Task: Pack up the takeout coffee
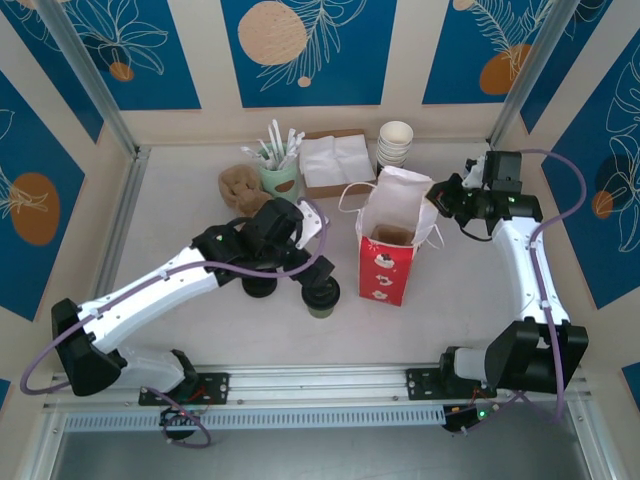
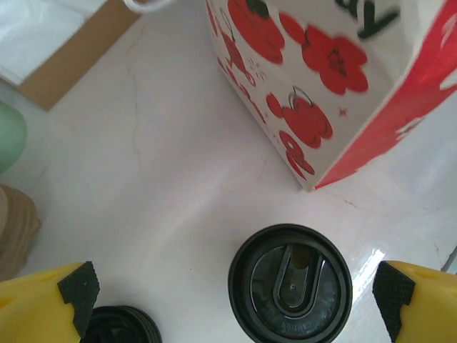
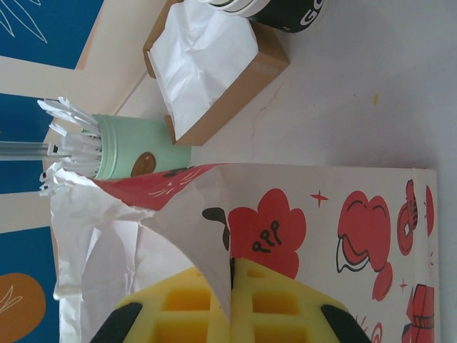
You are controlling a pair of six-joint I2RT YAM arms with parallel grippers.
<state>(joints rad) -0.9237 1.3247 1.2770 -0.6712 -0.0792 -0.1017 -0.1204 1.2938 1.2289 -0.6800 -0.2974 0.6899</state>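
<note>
From above, my left gripper [image 1: 318,283] half covers the coffee [image 1: 323,300], which stands on the worktop [image 1: 270,335] beside the bag [image 1: 388,262]. My left wrist shows its fingers [image 2: 75,286] spread wide, clear of the lid [image 2: 290,284]. My right gripper [image 3: 232,304] is clamped on the bag's paper rim.

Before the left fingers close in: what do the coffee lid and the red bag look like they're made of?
The coffee lid looks like black moulded plastic, semi-glossy: soft highlights, a raised rim and a pressed sip tab. The red bag is apparently printed paper, matte: its white inside creases and crumples at the open top.
</note>
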